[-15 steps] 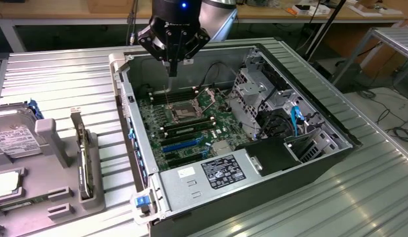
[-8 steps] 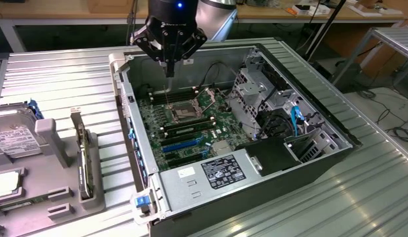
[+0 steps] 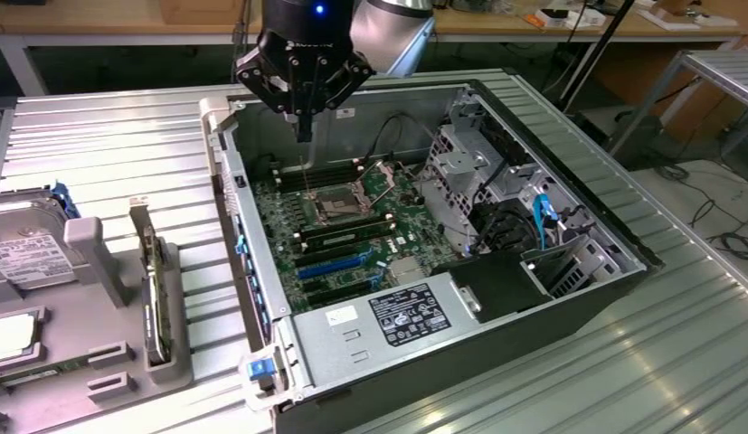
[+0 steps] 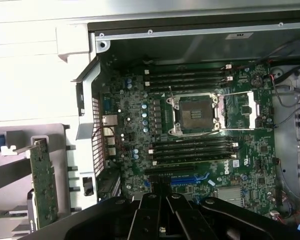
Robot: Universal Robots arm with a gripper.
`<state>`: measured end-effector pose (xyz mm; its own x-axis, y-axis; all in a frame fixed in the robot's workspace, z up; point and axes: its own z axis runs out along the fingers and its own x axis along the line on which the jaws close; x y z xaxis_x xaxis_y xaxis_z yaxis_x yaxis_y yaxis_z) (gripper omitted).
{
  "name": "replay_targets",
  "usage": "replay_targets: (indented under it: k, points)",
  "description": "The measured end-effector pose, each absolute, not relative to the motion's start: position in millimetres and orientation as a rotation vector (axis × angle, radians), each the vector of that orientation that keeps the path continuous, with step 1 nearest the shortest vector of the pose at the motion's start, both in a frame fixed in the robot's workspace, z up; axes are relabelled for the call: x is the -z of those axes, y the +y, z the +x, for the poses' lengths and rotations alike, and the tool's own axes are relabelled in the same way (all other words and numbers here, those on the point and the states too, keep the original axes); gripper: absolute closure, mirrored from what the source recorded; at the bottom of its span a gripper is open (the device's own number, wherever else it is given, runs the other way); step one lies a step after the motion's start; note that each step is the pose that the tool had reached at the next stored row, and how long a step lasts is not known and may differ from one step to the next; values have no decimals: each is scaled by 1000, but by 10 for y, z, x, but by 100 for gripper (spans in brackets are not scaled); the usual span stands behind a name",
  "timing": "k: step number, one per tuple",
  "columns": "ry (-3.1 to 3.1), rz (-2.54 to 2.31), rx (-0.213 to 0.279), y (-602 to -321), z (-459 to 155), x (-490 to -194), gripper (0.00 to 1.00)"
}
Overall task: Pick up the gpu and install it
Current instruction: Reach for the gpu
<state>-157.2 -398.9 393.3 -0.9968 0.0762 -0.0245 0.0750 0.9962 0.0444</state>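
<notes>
The black tool point(image 3: 304, 127) hangs over the open black and silver computer case point(image 3: 591, 271), above the far end of the green motherboard point(image 3: 349, 221). Its fingers are clenched together with nothing between them, pointing straight down and clear of the board. In the wrist view the tool point(image 4: 159, 202) sits over the board's edge near the blue expansion slots point(image 4: 190, 180), with the square silver processor socket point(image 4: 195, 112) and rows of black memory slots point(image 4: 190, 147) further on.

The gpu point(image 3: 149, 271), a thin green circuit card with a long silver bracket at one end, stands on its edge in a slot of the grey moulded holder point(image 3: 114, 380). This holder lies on the ribbed metal counter point(image 3: 132, 154), at the exterior view's left of the case and well apart from the tool. The wrist view shows the gpu point(image 4: 44, 185) outside the case wall, untouched. A thick silver labelled hard drive point(image 3: 23, 258) sits in the same holder, beside the gpu.
</notes>
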Motion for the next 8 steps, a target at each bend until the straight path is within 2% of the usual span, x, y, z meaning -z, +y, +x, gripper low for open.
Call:
replay_targets:
  k: [8]
  points:
    - [3112, 118, -68, -3989, -1661, -3933, 89]
